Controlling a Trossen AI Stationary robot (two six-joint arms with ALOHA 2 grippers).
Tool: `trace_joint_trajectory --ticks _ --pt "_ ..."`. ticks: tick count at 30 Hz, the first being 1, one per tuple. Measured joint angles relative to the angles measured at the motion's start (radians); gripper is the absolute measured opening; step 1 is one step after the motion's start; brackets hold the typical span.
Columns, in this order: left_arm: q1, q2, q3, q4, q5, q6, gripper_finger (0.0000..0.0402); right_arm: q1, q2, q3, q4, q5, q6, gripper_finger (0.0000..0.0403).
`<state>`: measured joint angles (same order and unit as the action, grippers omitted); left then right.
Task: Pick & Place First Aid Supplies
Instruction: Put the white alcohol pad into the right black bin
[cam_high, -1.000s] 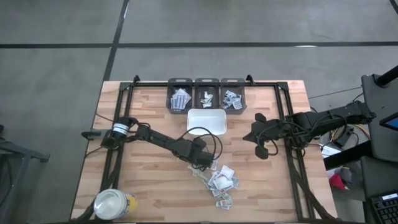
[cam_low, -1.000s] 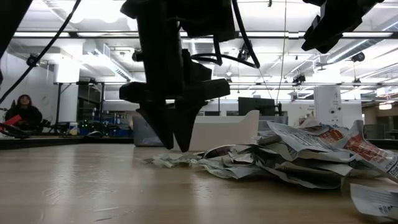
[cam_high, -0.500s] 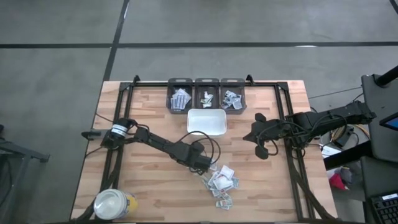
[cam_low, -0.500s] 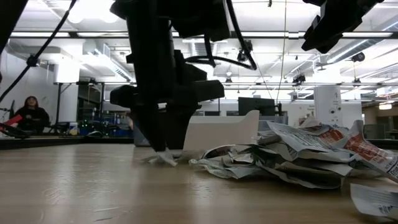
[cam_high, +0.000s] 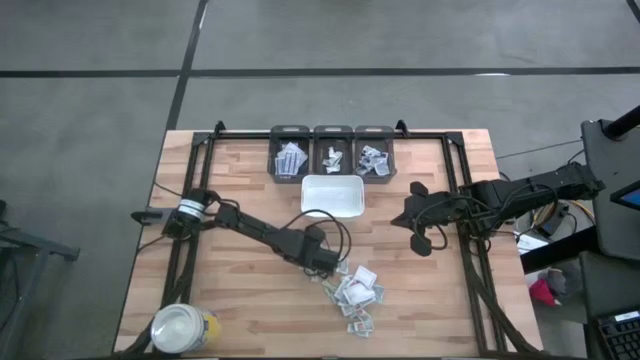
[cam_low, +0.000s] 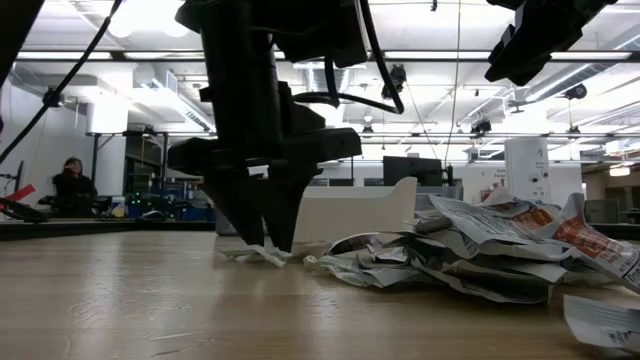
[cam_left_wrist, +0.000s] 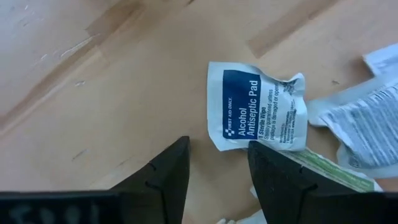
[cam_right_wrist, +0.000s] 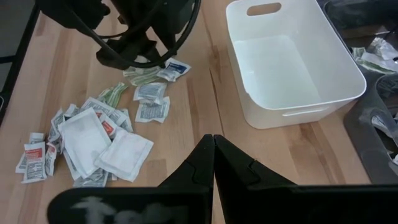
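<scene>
The first aid supplies lie in a loose pile (cam_high: 355, 290) (cam_right_wrist: 99, 137) (cam_low: 480, 250) on the wooden table, near the middle. My left gripper (cam_high: 325, 262) (cam_low: 265, 245) (cam_left_wrist: 217, 155) points down, open, at the pile's far-left edge. A white and blue alcohol pad packet (cam_left_wrist: 258, 115) (cam_right_wrist: 176, 68) lies flat there, one corner between the fingertips. My right gripper (cam_high: 405, 215) (cam_right_wrist: 213, 140) hangs shut above the table, to the right of the white tray (cam_high: 308, 196) (cam_right_wrist: 298, 109), with nothing in it. My left gripper comes from above with its fingertips (cam_left_wrist: 255, 152) down near the table on either side of the alcohol pad packet's corner (cam_left_wrist: 216, 142). Whether they touch the packet I cannot tell. The packet lies flat on the wood.
Three dark bins (cam_high: 332, 155) holding packets stand in a row behind the tray at the far edge. A yellow jar with a white lid (cam_high: 180, 328) stands at the near left corner. Black frame rails (cam_high: 465, 230) run along the table's sides.
My left gripper has rolled a little about its own pointing line at the pile's edge and stays open. My right arm has kept still.
</scene>
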<state>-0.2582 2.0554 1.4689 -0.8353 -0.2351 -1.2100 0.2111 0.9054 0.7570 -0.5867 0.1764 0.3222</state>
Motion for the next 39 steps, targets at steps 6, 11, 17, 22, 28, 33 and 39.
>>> trace_joint_trajectory --ticks 6,11,17,22,28,33,39 --pt "0.007 -0.002 0.000 -0.010 -0.018 -0.075 0.0169 0.000 0.000 0.000 0.000 0.000 0.000 0.0008" --pt "0.007 -0.004 0.000 -0.007 -0.017 -0.085 0.0167 0.000 0.000 0.000 0.000 0.000 0.000 0.0008" --pt "0.008 -0.016 -0.002 -0.030 -0.025 -0.098 0.0167 0.000 0.000 0.000 0.001 0.000 0.000 0.0008" --pt "0.011 -0.043 -0.002 -0.067 -0.072 -0.103 0.0167 0.000 0.000 0.000 0.000 0.000 0.000 0.0008" --pt "0.013 -0.060 -0.002 -0.086 -0.074 -0.107 0.0167 0.000 0.000 0.000 0.000 0.000 0.000 0.0008" --pt "0.017 -0.059 -0.002 -0.067 -0.071 -0.097 0.0167 0.000 0.000 0.000 0.000 0.000 0.000 0.0008" --pt "0.048 -0.059 -0.002 -0.026 -0.030 -0.097 0.0167 0.000 0.000 0.000 0.000 0.000 0.000 0.0008"
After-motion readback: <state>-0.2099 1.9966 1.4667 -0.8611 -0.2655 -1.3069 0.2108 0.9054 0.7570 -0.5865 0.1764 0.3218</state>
